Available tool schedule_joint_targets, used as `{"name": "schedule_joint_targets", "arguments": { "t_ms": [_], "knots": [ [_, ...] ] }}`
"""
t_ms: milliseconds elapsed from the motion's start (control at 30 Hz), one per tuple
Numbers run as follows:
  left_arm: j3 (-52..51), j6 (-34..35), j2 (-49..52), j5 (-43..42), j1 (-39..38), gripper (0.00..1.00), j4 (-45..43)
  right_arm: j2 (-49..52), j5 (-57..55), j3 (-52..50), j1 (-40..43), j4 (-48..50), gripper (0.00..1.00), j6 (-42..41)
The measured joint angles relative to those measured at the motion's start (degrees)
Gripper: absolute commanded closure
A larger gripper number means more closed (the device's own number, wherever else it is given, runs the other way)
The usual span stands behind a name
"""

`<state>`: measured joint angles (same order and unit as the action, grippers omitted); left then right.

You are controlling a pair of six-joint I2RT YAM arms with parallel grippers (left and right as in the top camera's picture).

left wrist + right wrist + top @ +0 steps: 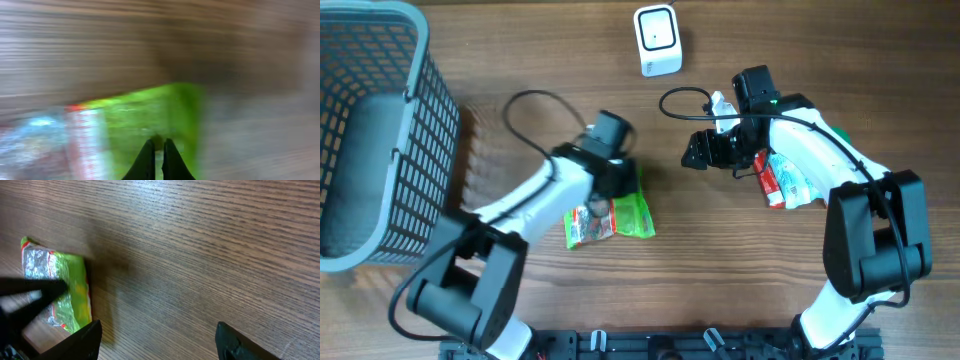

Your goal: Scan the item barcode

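green packet [642, 215] lies flat beneath the clenched left pincer [156, 146], long axis roughly in line with its fingers [145, 161]; right pincer [160, 337] hangs released.

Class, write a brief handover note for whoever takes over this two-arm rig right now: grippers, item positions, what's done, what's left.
Left gripper: shut, tips at the green packet mid-table; the view is blurred, so the grip is unconfirmed.
Right gripper: open, empty, above the bare table.
Scanner: far side, centre. Other packets lie under the right arm.
Done: left gripper is at the packet.
Left: bring its barcode to the scanner.
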<state>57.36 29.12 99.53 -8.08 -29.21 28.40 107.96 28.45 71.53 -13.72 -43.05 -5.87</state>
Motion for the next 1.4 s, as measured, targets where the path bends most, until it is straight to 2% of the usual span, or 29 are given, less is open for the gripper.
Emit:
{"name": "schedule_joint_targets", "arguments": {
  "t_ms": [100,233,400,600,800,1100,1400],
  "knots": [
    [1.0,0.4,0.0,0.0,-3.5,0.96,1.0,0.0,0.0,0.0,0.0,0.0,0.27,0.0],
    [7.1,0.7,0.0,2.1,-2.9,0.96,11.0,0.0,0.0,0.0,0.0,0.0,0.26,0.0],
    [14.8,0.9,-1.9,5.7,1.7,0.96,23.3,0.0,0.0,0.0,0.0,-0.1,0.25,0.0],
    [14.9,1.0,-2.7,9.0,10.3,0.96,33.7,0.0,0.0,0.0,0.0,-0.2,0.25,0.2],
    [9.2,1.1,-2.7,10.4,15.5,0.96,32.2,0.0,0.0,0.0,0.0,-0.2,0.25,0.2],
    [-0.7,1.2,-2.7,9.9,15.8,0.96,28.7,0.0,0.0,0.0,0.0,-0.2,0.24,0.2],
    [-7.2,2.2,-2.8,1.5,14.6,0.96,17.4,0.0,0.0,0.0,0.0,-0.7,0.23,0.2]
  ]
}}
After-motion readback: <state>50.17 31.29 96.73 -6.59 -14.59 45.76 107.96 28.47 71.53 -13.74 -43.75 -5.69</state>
